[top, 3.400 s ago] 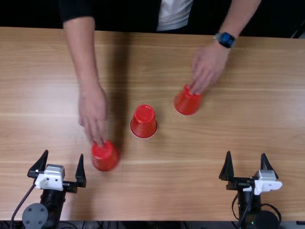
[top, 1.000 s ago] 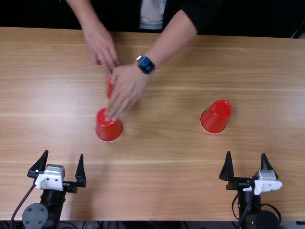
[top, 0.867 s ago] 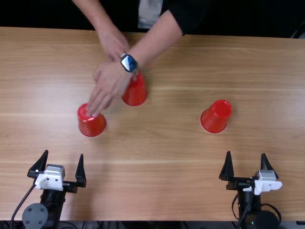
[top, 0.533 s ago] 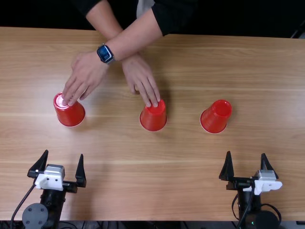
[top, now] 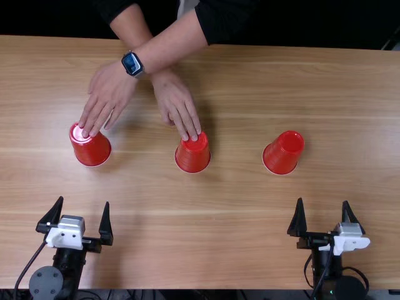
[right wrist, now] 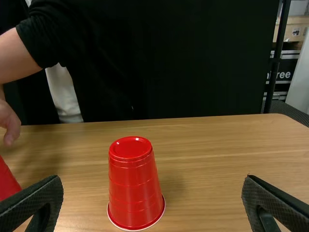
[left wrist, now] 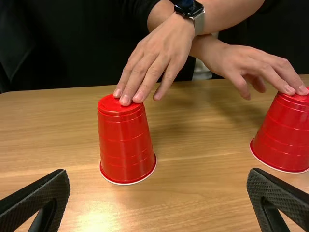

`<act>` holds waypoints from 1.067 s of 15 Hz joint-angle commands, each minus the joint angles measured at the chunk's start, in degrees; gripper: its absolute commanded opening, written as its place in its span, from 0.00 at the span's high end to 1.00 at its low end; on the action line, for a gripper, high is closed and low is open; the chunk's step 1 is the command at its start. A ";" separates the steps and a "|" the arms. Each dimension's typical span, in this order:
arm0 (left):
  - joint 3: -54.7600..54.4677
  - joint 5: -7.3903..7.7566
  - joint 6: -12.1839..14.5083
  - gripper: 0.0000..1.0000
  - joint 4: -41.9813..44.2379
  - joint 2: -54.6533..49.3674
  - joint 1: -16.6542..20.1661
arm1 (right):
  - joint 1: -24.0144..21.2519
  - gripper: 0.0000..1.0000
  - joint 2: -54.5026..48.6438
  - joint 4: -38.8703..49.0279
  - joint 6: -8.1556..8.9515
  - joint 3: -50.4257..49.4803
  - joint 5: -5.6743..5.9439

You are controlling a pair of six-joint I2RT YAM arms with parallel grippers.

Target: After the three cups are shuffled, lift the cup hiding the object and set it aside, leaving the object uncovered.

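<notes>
Three red cups stand upside down in a row on the table. A person's crossed hands rest fingertips on two of them: the hand with the watch (top: 107, 94) on the left cup (top: 90, 145) (left wrist: 126, 141), the other hand (top: 177, 106) on the middle cup (top: 192, 153) (left wrist: 285, 133). The right cup (top: 283, 152) (right wrist: 135, 183) stands alone, untouched. My left gripper (top: 75, 217) (left wrist: 154, 220) sits open at the near edge, facing the left cup. My right gripper (top: 321, 218) (right wrist: 154, 217) is open near the front right, facing the right cup. The hidden object is out of sight.
The person's arms (top: 169, 44) reach in from the far edge of the wooden table (top: 250, 200). Bare wood lies between the cups and both grippers.
The hands slid two cups about and crossed; one cup ended at the far left, another in the middle and just shifted slightly left. The right cup moved earlier, then stayed put. Both grippers are still.
</notes>
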 commanded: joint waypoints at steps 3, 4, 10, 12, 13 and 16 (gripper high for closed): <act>-1.43 0.02 0.67 0.00 -0.12 -0.40 0.00 | -0.55 0.00 -0.40 0.09 0.19 -0.60 0.31; -1.43 0.02 0.56 0.00 -0.12 -0.40 0.09 | -0.55 0.00 -0.40 0.09 0.19 -0.60 0.31; -1.43 -0.30 -0.07 0.00 -0.22 -0.40 -0.08 | -0.55 0.00 -0.40 -0.02 0.29 -0.60 -0.01; -1.43 0.12 -0.28 0.00 0.09 -0.40 0.00 | -0.55 0.00 -0.40 0.40 0.08 -0.69 0.21; -1.43 0.97 -0.28 0.00 0.41 -0.40 0.00 | -0.81 0.00 -0.40 0.93 -0.02 -0.34 0.31; 4.11 2.65 0.35 0.00 -1.07 -0.40 -0.17 | -1.60 0.00 -0.40 -0.44 -0.13 5.20 0.42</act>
